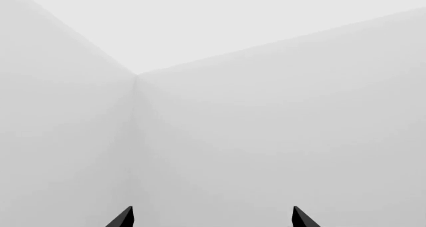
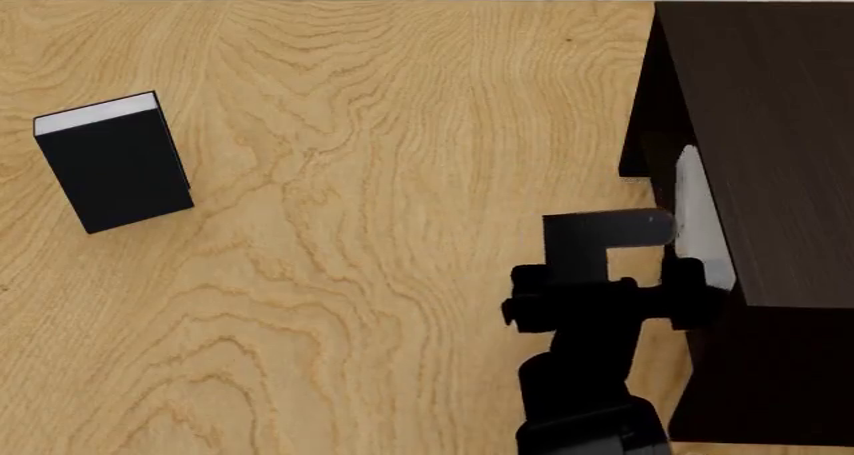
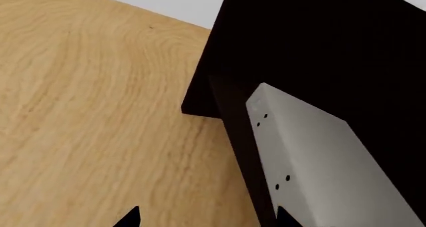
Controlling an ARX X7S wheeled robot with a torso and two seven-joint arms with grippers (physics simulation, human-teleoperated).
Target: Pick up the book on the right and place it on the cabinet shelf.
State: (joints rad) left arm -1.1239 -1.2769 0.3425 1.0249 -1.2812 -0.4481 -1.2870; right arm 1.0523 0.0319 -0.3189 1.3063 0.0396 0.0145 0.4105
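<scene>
The light grey book (image 2: 697, 215) lies in the open front of the dark, almost black cabinet (image 2: 774, 115), one end sticking out past its edge. It also shows in the right wrist view (image 3: 319, 162), with the cabinet (image 3: 313, 47) around it. The shelf board under it is hidden. My right gripper (image 2: 607, 233) is just left of the book and open. In its wrist view the right gripper (image 3: 207, 218) has only bare table and the cabinet's edge between the jaws, and one fingertip (image 3: 285, 218) is at the book's edge. My left gripper (image 1: 213, 218) is open and empty, facing white walls.
A black book with white page edges (image 2: 114, 165) stands on the wooden table (image 2: 374, 225) at the far left. The cabinet stands along the table's right side. My left arm is out of the head view.
</scene>
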